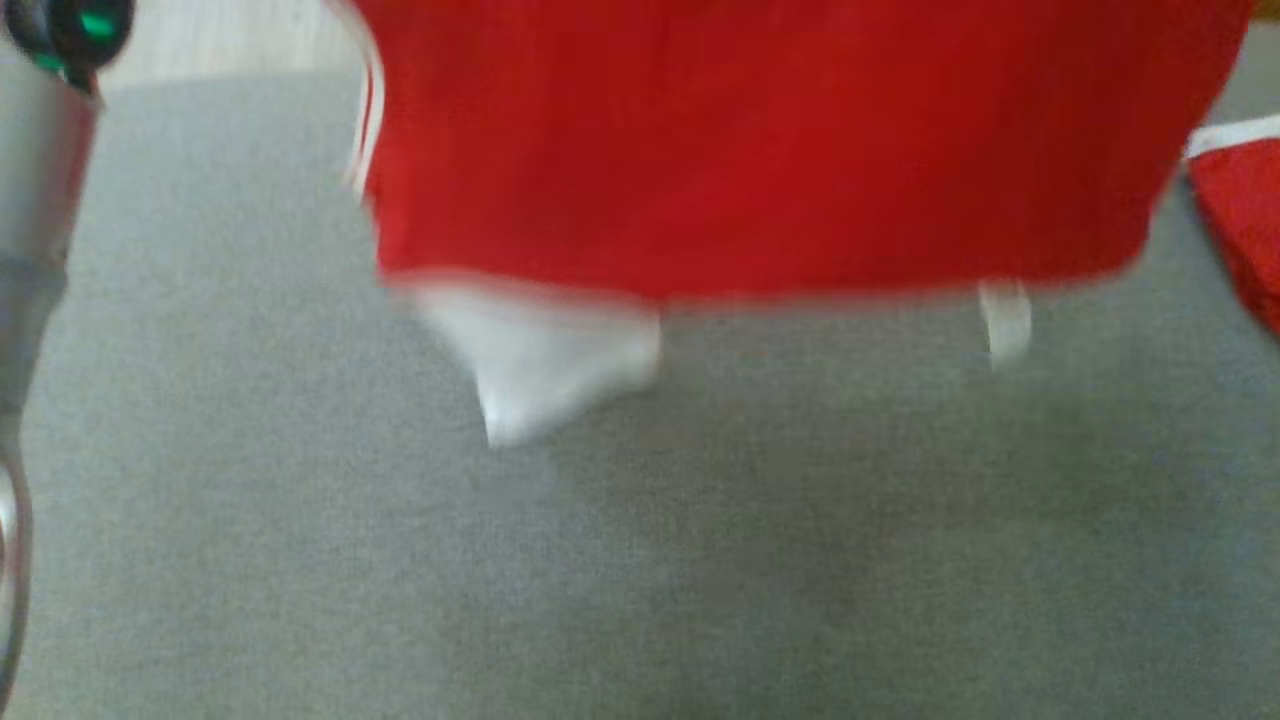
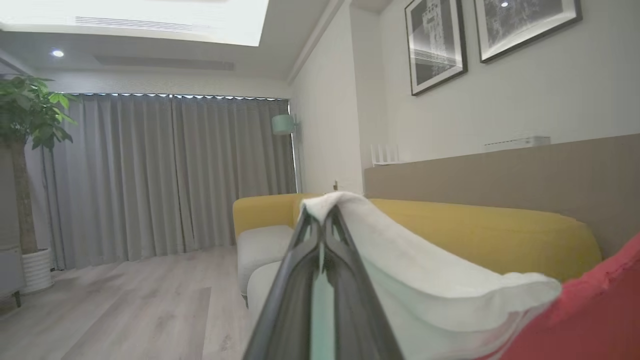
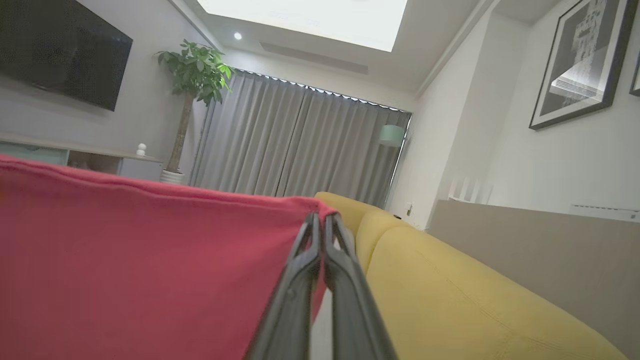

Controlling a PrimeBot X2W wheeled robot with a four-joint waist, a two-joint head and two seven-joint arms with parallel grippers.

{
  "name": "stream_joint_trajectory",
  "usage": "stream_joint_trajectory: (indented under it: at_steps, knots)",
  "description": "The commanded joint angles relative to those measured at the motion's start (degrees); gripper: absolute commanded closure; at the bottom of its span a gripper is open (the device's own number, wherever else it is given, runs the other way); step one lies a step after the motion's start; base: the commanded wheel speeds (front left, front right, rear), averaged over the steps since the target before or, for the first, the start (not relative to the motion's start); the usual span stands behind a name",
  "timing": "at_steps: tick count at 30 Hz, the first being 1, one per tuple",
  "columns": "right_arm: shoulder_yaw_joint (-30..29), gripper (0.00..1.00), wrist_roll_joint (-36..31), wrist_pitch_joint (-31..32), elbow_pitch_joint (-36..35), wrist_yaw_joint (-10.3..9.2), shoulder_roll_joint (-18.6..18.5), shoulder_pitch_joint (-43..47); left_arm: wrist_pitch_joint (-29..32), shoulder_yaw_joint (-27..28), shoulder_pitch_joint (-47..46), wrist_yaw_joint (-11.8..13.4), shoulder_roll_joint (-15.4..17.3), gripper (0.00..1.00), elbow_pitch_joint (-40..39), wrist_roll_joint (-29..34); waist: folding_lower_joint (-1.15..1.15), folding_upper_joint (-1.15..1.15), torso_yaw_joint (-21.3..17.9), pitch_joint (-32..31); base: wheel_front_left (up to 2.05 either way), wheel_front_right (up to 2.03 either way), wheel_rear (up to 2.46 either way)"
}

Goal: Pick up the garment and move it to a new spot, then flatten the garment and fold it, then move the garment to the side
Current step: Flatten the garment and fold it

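Firmly, left pincer [image 2: 321, 220] and right pincer [image 3: 323, 222] clamp the garment [image 1: 760, 150].

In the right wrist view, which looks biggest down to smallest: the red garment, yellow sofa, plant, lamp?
1. red garment, but it is nearest the camera, so that is unsure
2. yellow sofa
3. plant
4. lamp

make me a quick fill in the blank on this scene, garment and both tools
1. The left tool is shut on the ____ part of the garment.
2. The right tool pinches a garment edge whose colour is ____.
3. The sofa beyond the tools is ____.
4. In the head view, the surface under the lifted garment is ____.

Missing words: white, red, yellow, grey
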Motion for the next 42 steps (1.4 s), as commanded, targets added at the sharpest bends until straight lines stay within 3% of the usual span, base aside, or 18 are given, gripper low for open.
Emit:
stream_joint_trajectory:
  at_steps: [1, 9, 16, 23, 28, 35, 42]
  knots:
    - [0.33, 1.0, -0.2, -0.94, 0.06, 0.39, 0.19, -2.66, -1.18, 1.92, -4.92, -0.07, 2.01, 1.0, -0.2, 0.3, -0.03, 0.0, 0.12, 3.73, 0.0, 0.0, 0.0]
    - [-0.21, 1.0, -5.14, -4.18, 5.98, 0.39, -1.74, -15.84, -8.24, 0.01, -13.68, -0.36, -1.01, 1.0, 3.22, -0.77, -0.03, 0.0, 2.83, 12.57, 0.0, 0.0, 0.0]
    - [-0.43, 1.0, -6.29, -4.24, 5.78, 0.39, -2.85, -9.46, -11.1, -6.43, -4.64, -0.38, 1.63, 1.0, 0.31, -5.84, -0.03, 0.0, 5.44, 17.04, 0.0, 0.0, 0.0]
    - [-3.1, 1.0, -4.87, -4.25, 4.46, 0.39, -2.49, 1.82, -12.35, -8.75, 7.25, -0.39, 4.48, 1.0, -3.98, -7.43, -0.03, 0.0, 5.38, 15.19, 0.0, 0.0, 0.0]
    - [-6.49, 1.0, -4.65, -4.25, 0.52, 0.39, -2.35, 14.78, -12.45, -7.0, 22.56, -0.12, 7.87, 1.0, -10.81, -6.27, -0.03, 0.0, 4.15, 9.9, 0.0, 0.0, 0.0]
    - [-8.83, 1.0, -3.98, -4.25, -4.87, 0.39, -1.78, 34.28, -12.47, -7.09, 46.03, 4.18, 11.05, 1.0, -19.92, -6.36, -0.03, 0.0, 2.93, 1.52, 0.0, 0.0, 0.0]
    - [-11.38, 1.0, -3.14, -3.85, -9.76, 0.39, -0.81, 50.51, -12.38, -8.48, 62.61, 10.84, 12.54, 1.0, -29.49, -9.99, -0.03, 0.0, 2.4, -3.5, 0.0, 0.0, 0.0]
